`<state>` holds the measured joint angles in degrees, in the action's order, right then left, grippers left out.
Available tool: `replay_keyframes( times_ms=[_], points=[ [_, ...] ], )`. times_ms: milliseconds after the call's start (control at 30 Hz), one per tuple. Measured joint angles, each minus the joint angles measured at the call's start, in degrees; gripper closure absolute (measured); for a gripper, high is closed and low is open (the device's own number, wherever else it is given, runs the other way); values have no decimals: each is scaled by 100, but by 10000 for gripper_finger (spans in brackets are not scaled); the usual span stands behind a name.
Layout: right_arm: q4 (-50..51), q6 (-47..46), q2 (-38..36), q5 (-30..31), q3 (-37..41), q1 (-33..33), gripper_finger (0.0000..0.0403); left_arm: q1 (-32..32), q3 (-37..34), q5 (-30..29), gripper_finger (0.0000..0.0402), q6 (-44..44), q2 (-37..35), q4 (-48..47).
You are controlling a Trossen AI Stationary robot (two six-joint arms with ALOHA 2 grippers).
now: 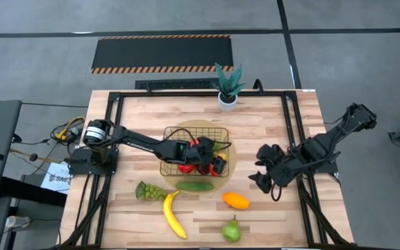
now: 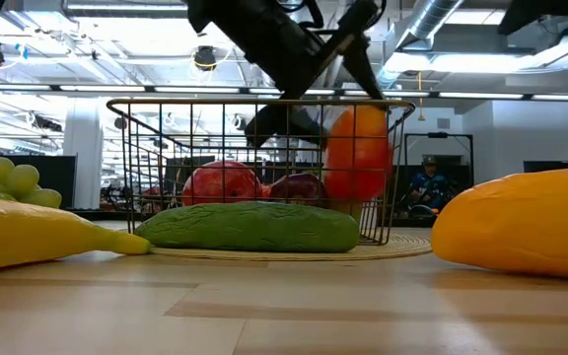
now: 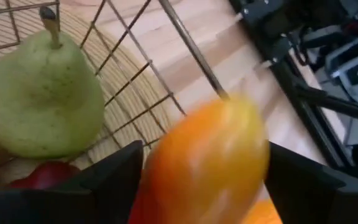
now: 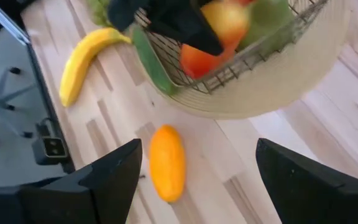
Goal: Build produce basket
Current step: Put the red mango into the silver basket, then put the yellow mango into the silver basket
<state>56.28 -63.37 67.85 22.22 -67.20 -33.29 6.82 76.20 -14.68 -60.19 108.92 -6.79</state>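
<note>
The gold-tan wire basket [image 1: 174, 132] sits on a round tan mat [image 1: 232, 154] at mid table. A green pear [image 3: 39, 99] and red pieces [image 2: 223, 183] lie inside it. My left gripper [image 1: 210, 163] reaches into the basket's near right corner, opening around an orange-red fruit [image 3: 207, 158]. On the table near the basket lie green grapes [image 1: 148, 189], a banana [image 1: 173, 215], a cucumber [image 1: 194, 186], an orange fruit [image 1: 235, 201] and a second pear [image 1: 232, 229]. My right gripper [image 1: 262, 177] hovers open to the right of the basket, above the orange fruit [image 4: 166, 163]. My left gripper is letting go of the orange-red fruit [image 2: 358, 153] between its two fingers [image 3: 114, 177], one on each side of its body. The arm comes from the table's left, slanting down into the basket. The fruit hangs clear of the basket floor, close to the near right wire wall.
A potted green plant [image 1: 228, 85] stands at the table's far edge. The cucumber [image 2: 254, 227] lies right against the basket's near side. A black frame [image 1: 294, 139] runs along the table's sides. Bare wood shows between the mat and the right gripper.
</note>
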Motion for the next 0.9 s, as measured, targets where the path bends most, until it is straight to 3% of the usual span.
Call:
replay_keyframes(
  times_ms=[133, 267, 433, 667, 900],
  points=[
    [201, -4, 22, 0, -1, -98, 57, -9, -4, -166, 67, 10, 0, -163],
    [312, -6, 140, -100, 1, -153, 49, -50, -2, 83, 49, -121, 0, -137],
    [263, 248, 652, -323, 4, -317, 45, -69, 67, 526, 48, 183, -266, -177],
    [-695, 839, 1714, -744, 2, -286, 45, -66, 174, 843, 50, 1129, -991, -637],
    [-1252, 994, 2499, -995, -4, -90, 45, 222, 184, 713, 50, 1425, -1928, -838]
  ],
)
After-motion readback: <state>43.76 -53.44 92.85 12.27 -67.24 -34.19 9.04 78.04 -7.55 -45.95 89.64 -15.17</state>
